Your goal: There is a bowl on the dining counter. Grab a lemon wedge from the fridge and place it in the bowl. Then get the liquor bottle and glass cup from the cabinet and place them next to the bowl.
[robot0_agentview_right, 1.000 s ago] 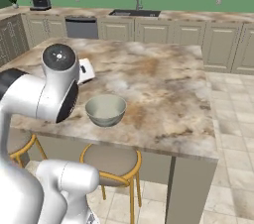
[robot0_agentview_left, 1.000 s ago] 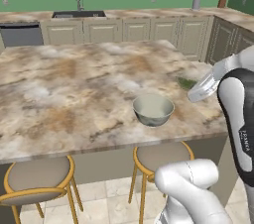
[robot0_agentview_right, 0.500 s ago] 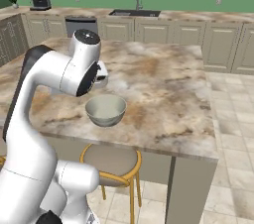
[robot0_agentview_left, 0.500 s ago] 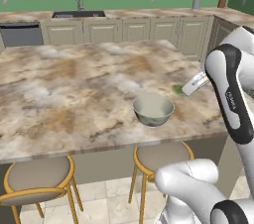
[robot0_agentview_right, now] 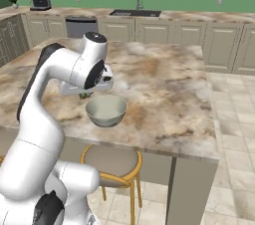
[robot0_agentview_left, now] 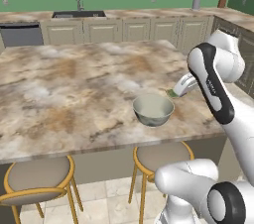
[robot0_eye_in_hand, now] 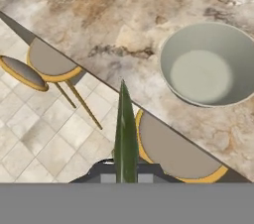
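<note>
Between the fingers point(robot0_eye_in_hand: 126, 177), at the bottom of the hand view, a thin green lemon wedge point(robot0_eye_in_hand: 125, 134) is clamped, seen edge-on as a narrow blade. Its long axis runs straight out from the fingers, and its pointed tip ends over the counter point(robot0_eye_in_hand: 124, 15) edge, short of the bowl point(robot0_eye_in_hand: 212, 64). The fingers are pressed close on the wedge, with only its thin body between them.

In the left base view the hand hangs in the air just beside the bowl point(robot0_agentview_left: 153, 109), on its right and a little beyond it, and a small patch of green point(robot0_agentview_left: 172, 91) shows at the hand's low end near the bowl's far rim. In the right base view the same green speck point(robot0_agentview_right: 85, 94) sits under the hand, just beside the left rim of the bowl point(robot0_agentview_right: 106, 110). Whether the wedge is already over the bowl's opening or still outside the rim cannot be told from the base views; in the hand view the bowl lies off to the upper right of the wedge's tip.

The bowl is pale grey-green, upright, and stands near the front edge of the marbled counter point(robot0_agentview_left: 64, 89). Below that edge two round stools point(robot0_agentview_left: 37, 181) with yellow rims stand on the tiled floor point(robot0_eye_in_hand: 44, 139).
</note>
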Controlling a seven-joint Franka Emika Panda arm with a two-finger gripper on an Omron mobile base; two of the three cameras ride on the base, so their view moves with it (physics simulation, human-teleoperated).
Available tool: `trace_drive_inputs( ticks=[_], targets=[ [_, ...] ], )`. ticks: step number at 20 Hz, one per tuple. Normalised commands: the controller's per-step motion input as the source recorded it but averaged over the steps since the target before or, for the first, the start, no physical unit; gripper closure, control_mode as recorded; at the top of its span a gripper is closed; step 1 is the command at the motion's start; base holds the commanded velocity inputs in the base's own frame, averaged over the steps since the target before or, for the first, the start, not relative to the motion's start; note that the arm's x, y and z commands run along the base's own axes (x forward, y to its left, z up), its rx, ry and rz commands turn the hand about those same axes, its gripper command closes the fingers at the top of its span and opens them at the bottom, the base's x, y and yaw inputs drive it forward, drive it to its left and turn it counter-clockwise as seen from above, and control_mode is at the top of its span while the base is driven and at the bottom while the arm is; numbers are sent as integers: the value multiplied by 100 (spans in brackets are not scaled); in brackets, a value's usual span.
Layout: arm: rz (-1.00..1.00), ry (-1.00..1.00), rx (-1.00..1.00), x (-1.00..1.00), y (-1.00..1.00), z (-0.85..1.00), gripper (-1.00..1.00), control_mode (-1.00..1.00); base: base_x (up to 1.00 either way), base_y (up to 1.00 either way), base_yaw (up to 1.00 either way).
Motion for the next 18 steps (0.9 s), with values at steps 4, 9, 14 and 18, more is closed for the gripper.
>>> trace_drive_inputs(
  ticks=[4,9,14,18],
  targets=[
    [0,2,-3,36,0,-35,100,-100,0,0,0],
    [-3,0,0,44,0,-31,100,-100,0,0,0],
    [-5,0,-4,37,0,-29,100,-100,0,0,0],
    [-5,0,-10,34,0,-23,100,-100,0,0,0]
  ],
)
